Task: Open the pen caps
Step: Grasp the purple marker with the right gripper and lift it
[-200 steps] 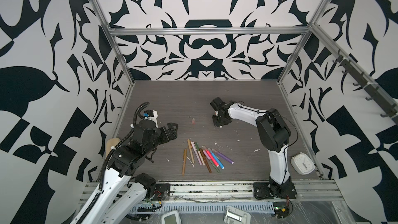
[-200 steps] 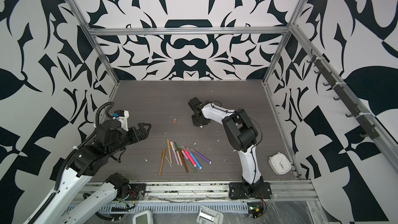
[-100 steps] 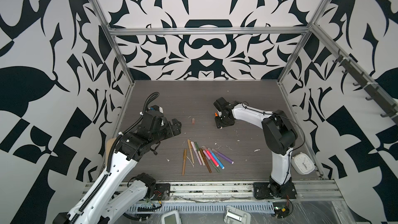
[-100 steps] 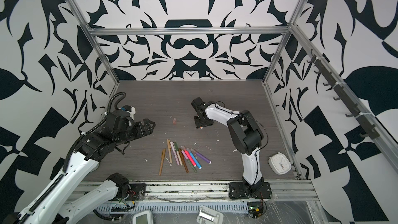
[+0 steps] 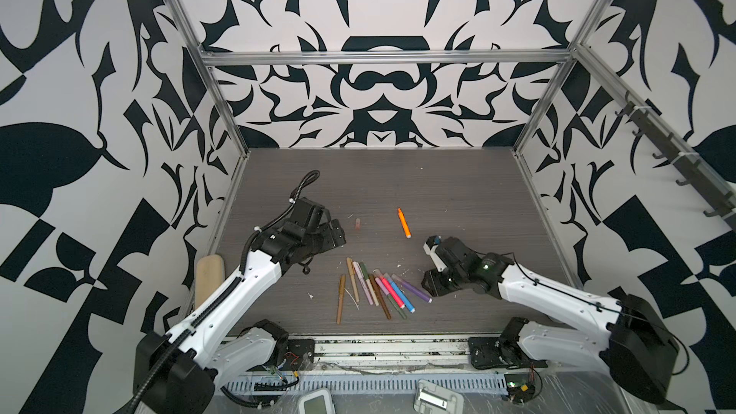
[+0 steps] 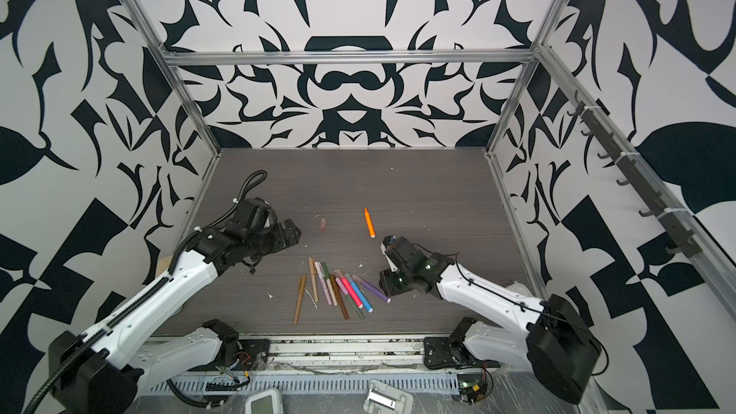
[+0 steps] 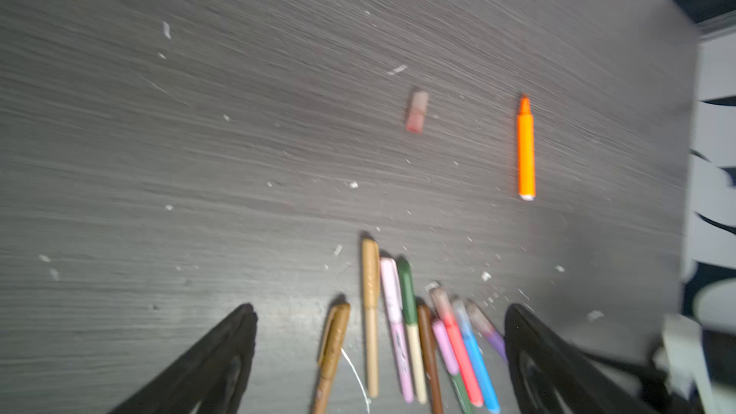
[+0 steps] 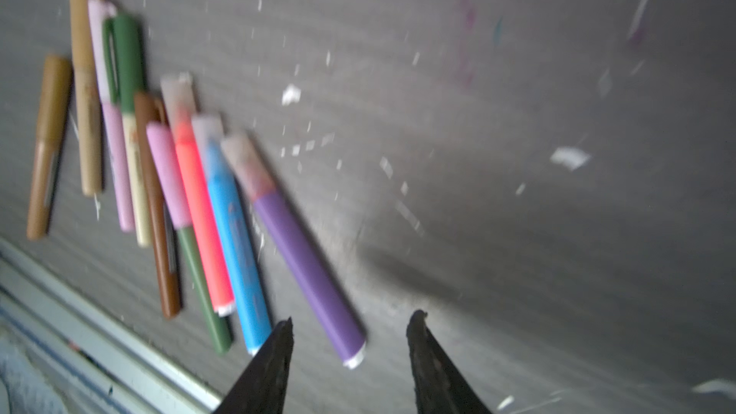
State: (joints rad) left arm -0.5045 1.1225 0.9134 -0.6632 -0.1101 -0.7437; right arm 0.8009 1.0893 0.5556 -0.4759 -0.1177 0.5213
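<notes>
Grey table [image 5: 458, 193]: your left claw [image 5: 337, 234] and right claw [image 8: 351, 318] hang released, empty. Purple pen [image 8: 306, 268] beside right claw — likely light, slick; pinch mid-barrel, pull cap [image 8: 247, 165].

Dark grey wood-grain tabletop [image 5: 438, 193] littered with white flecks [image 8: 569, 158]; tan oblong pad [image 5: 210, 277] beside left edge; black-and-white patterned walls [image 5: 378, 13] around.

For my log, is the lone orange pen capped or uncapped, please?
Uncapped: the orange pen shows its bare tip; a pinkish cap lies apart.
</notes>
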